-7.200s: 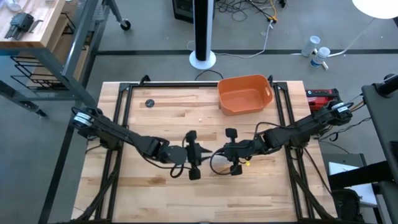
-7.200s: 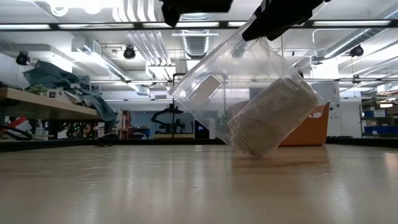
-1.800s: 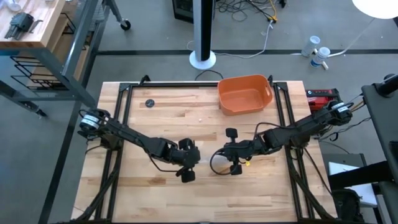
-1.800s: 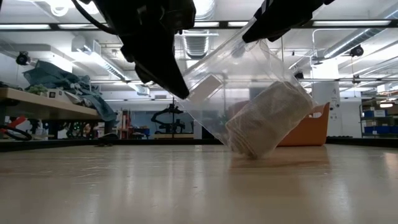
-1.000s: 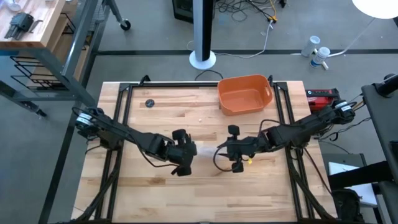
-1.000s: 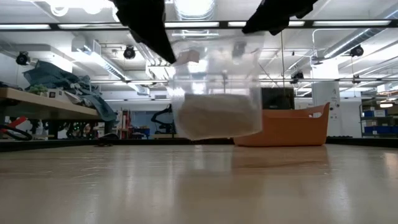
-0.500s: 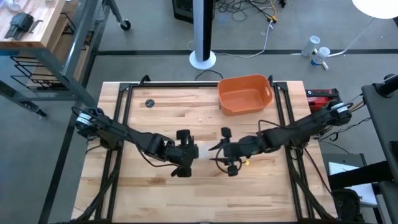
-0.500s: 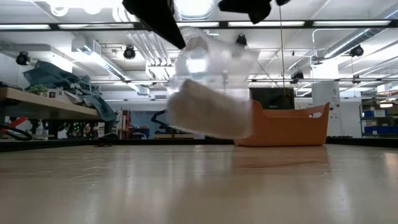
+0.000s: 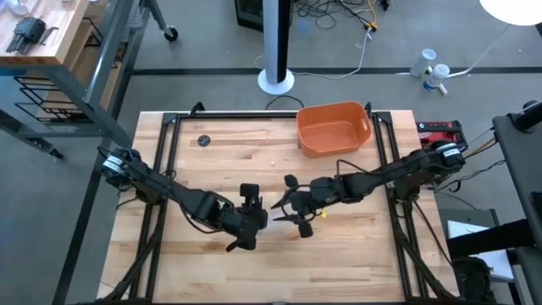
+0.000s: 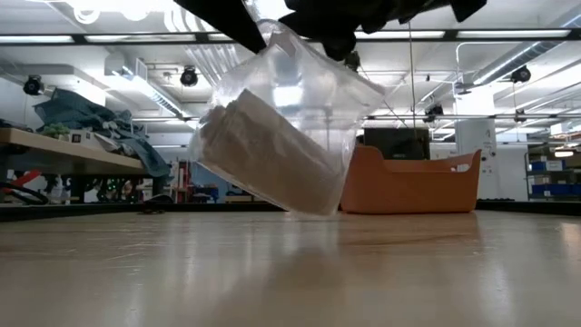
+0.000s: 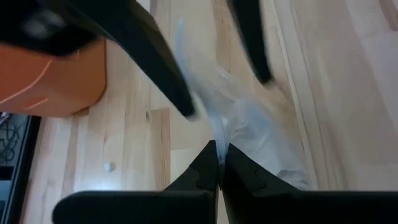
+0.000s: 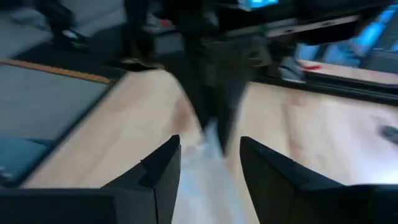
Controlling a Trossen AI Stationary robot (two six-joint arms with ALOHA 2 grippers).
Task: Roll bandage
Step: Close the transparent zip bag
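Above the middle of the wooden table (image 9: pixel 212 169), the left gripper (image 11: pixel 219 163) pinches the edge of a clear plastic wrapper (image 10: pixel 309 82) that hangs tilted with the bandage (image 10: pixel 263 154) inside. The right gripper (image 12: pixel 208 162), fingers spread, straddles the wrapper's other end.

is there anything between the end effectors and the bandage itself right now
Yes. The bandage is sealed inside a clear plastic bag, held above the table. The left end effector is pinched shut on the bag's edge; the right end effector is open at the bag, not touching gauze.
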